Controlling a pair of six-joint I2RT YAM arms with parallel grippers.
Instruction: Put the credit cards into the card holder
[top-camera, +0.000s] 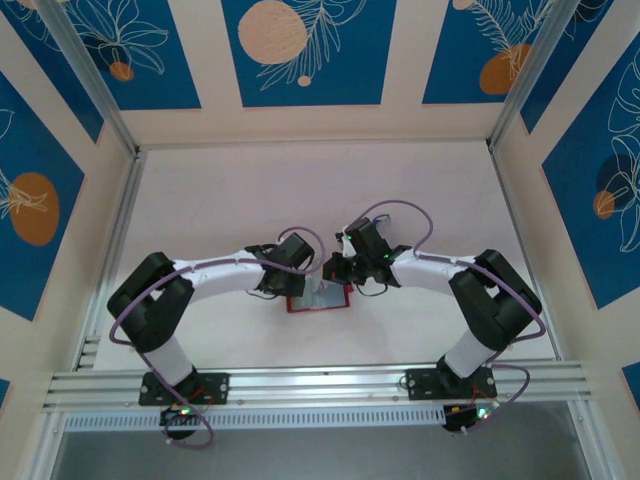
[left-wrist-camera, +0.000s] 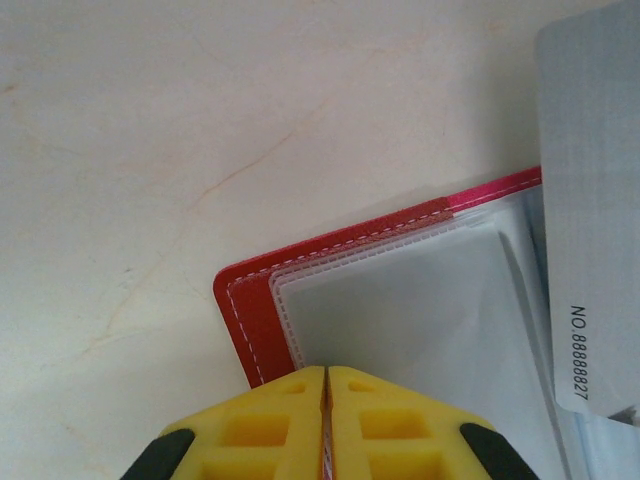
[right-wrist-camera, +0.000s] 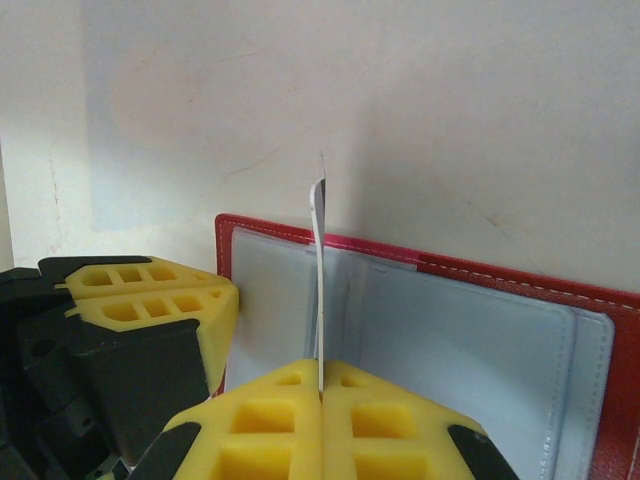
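Two arms (top-camera: 215, 270) bend in from either side, elbows out, and meet low over the middle of the pale table (top-camera: 250, 190). The left gripper (left-wrist-camera: 326, 372) is squeezed tight on the left edge of the card holder (left-wrist-camera: 245, 330), which lies open and flat between the two wrists: red cover, white stitching, cloudy clear sleeves inside. The right gripper (right-wrist-camera: 322, 368) is clamped on a credit card (right-wrist-camera: 318, 260), thin and pale grey, standing on edge right over the sleeves
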